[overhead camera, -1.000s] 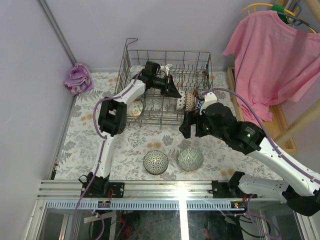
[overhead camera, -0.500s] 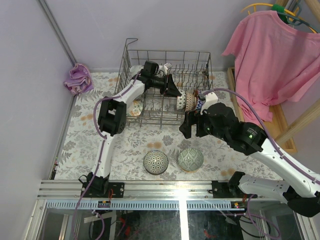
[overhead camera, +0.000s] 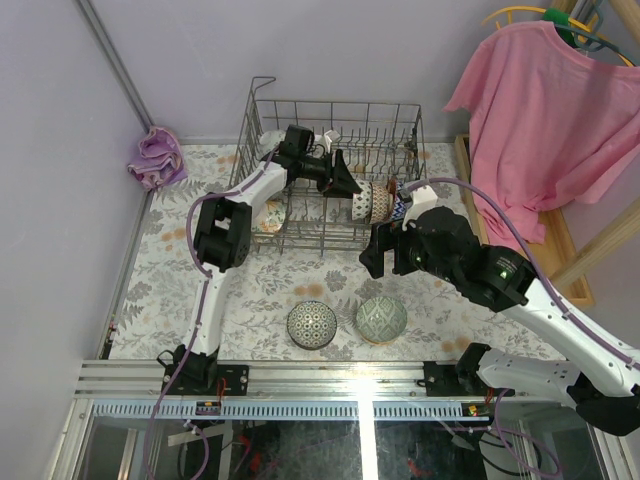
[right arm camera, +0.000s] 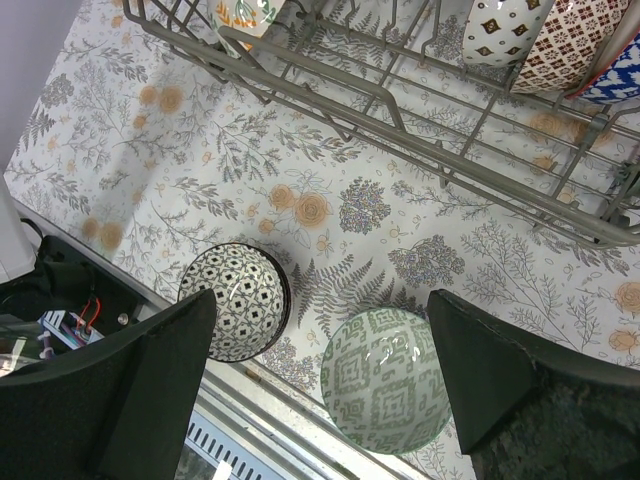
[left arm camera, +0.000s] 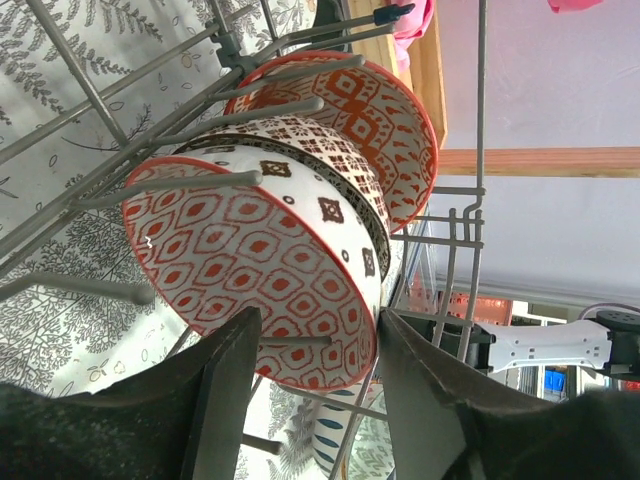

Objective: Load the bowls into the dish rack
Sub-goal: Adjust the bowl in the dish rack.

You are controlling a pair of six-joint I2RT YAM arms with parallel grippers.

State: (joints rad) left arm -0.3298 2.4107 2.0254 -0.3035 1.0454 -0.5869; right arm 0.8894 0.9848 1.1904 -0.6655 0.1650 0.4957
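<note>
The grey wire dish rack [overhead camera: 331,104] stands at the back of the table. Three patterned bowls stand on edge between its tines; the nearest is red-and-white [left arm camera: 250,260], with a brown-patterned one [left arm camera: 322,168] behind it. My left gripper [left arm camera: 318,322] is inside the rack [left arm camera: 476,150], open, its fingers either side of that nearest bowl's lower rim. My right gripper [right arm camera: 322,300] hangs open above the table in front of the rack [right arm camera: 400,130]. Under it sit a black-and-white bowl [right arm camera: 237,300] and a pale green bowl [right arm camera: 387,380]. From above, both bowls [overhead camera: 312,325] [overhead camera: 381,319] lie near the front edge.
A floral bowl [overhead camera: 268,220] sits low in the rack's left part. A blue-striped bowl [left arm camera: 335,435] shows beyond the rack wires. A purple cloth [overhead camera: 157,157] lies at the back left. A pink shirt [overhead camera: 545,110] hangs at right over wooden bars [overhead camera: 600,245].
My left gripper's jaws have opened from shut on the red-and-white bowl, which now rests in the tines. The right arm has barely moved.
</note>
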